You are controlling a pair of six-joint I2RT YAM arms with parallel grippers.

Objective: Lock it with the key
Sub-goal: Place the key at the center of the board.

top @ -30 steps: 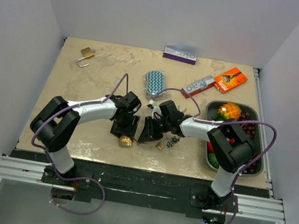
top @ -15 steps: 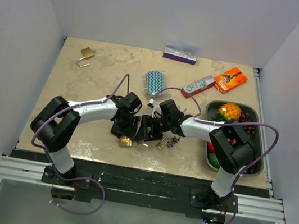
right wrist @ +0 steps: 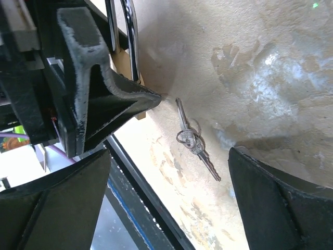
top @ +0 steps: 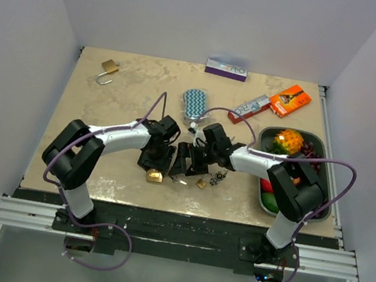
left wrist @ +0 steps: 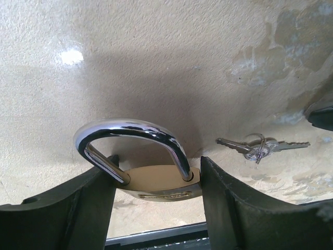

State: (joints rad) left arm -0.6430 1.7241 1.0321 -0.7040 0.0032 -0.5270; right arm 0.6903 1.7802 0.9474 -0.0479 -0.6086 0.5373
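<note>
Left gripper [left wrist: 158,174] is pinching the brass padlock [left wrist: 161,186] by the sides of its body, one finger on each flank. The padlock's silver steel shackle [left wrist: 130,130] arches up and away from my wrist, and the body sits low, close to the mottled tan tabletop [left wrist: 156,52]. I cannot tell whether the shackle's legs are both seated. Right gripper [right wrist: 169,166] is spread wide and holds nothing. The small pair of silver keys on a ring [right wrist: 191,139] lies flat on the tabletop between its fingers, touching neither, and just beside my left hand. The left wrist view shows the same keys to the right of the padlock. Judged step: letting go of the keys and backing the right hand off, with the lock still in the left. The next move calls for opening the left fingers to set the padlock down and drawing the open right hand away from the keys.
</note>
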